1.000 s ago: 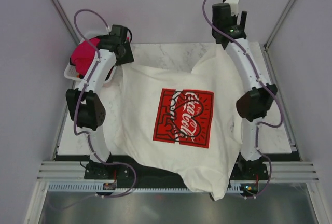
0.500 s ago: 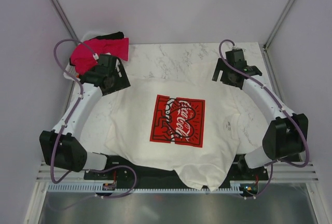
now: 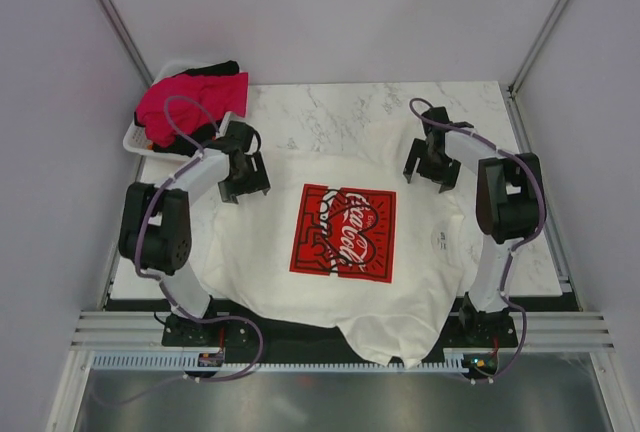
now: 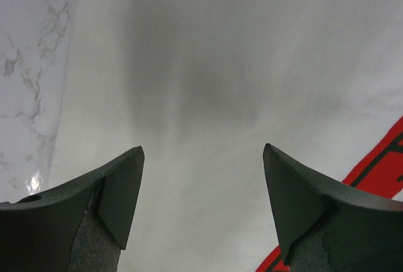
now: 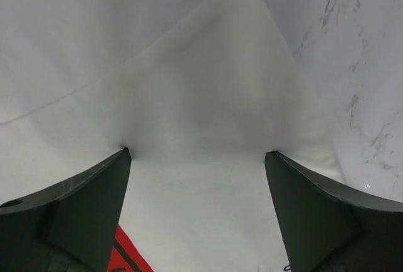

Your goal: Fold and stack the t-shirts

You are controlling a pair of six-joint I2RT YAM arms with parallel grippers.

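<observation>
White t-shirt (image 3: pixel 410 282) flat on tabletop (image 3: pixel 330 112), print up, sleeve and side hanging off near edge, long axis left-right, collar end right. Left end effector (image 3: pixel 245 174) and right end effector (image 3: pixel 432 160) both spread open, empty, over its far hem corner and far shoulder respectively. Red-pink t-shirt (image 3: pixel 185 102) in basket (image 3: pixel 133 139) far left, nearer the left arm

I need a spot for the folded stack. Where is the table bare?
Bare marble runs along the far edge, from the basket to the right corner, and down the right side. The white t-shirt fills the middle, with the left gripper and right gripper over it.
</observation>
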